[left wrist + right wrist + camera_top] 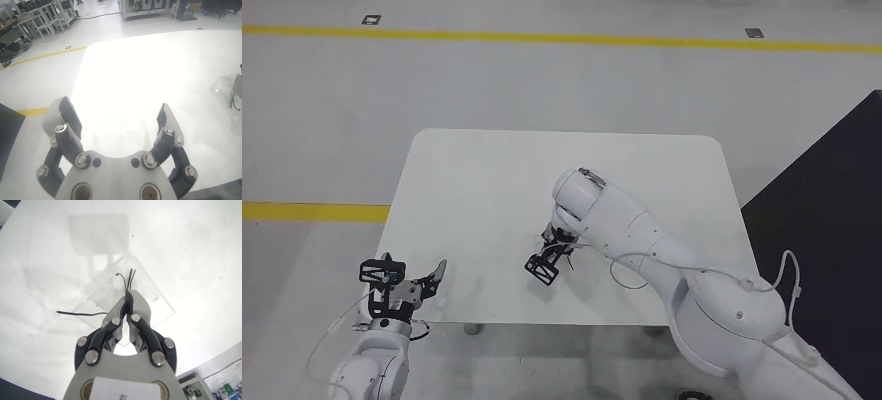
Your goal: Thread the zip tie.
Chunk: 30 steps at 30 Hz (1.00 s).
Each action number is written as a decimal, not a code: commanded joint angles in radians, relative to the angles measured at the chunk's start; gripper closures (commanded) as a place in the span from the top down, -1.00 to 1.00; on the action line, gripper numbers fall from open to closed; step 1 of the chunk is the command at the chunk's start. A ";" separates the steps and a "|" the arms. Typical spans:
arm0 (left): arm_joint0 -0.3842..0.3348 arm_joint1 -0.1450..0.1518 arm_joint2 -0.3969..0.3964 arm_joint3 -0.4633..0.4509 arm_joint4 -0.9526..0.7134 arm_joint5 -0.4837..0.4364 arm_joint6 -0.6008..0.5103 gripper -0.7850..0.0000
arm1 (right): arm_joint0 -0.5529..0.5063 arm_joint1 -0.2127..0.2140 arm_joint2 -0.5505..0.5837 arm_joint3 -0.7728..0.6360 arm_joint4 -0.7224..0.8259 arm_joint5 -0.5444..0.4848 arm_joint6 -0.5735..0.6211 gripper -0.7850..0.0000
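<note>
While the left gripper (115, 113) hangs over the white table's (492, 180) near-left corner with its fingers spread wide, we see the right gripper (129, 294) mid-table, fingers pinched together on a black zip tie (123, 281) (thin strands poke past the tips) above a clear tray (160, 306); a second zip tie (81, 314) lies across the tray's edge.

White rounded-corner table (492, 180) on pale floor (322, 120), w/ one yellow tape line (542, 38) beyond the far edge & another (312, 211) off its left side; small square floor marker (371, 19) & a second (754, 33) sit by the far line, dark panel (832, 220) at table's right. Clear plastic tray (162, 306) lies flat on the table nr its middle. Bkgd in left wrist view: metal shelving racks (45, 20), alu-frame cabinet (143, 7), black office chairs (217, 9).
</note>
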 commanded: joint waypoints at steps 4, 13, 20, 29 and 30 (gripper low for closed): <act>0.000 0.000 0.000 0.000 0.000 0.000 0.000 1.00 | 0.005 -0.026 0.000 0.050 0.004 0.000 0.000 -0.74; 0.000 0.000 0.000 0.000 0.000 0.000 0.000 1.00 | 0.005 -0.026 0.000 0.050 0.004 0.000 0.000 -0.61; 0.000 0.000 0.000 0.000 0.000 0.000 0.000 1.00 | 0.005 -0.026 0.000 0.050 0.004 0.000 0.000 -0.60; 0.000 0.000 0.000 0.000 0.000 0.000 0.000 1.00 | 0.005 -0.026 0.000 0.050 0.004 0.000 0.000 -0.65; 0.000 0.000 0.000 0.000 0.000 0.000 0.000 1.00 | 0.005 -0.026 0.000 0.050 0.004 0.000 0.000 -0.73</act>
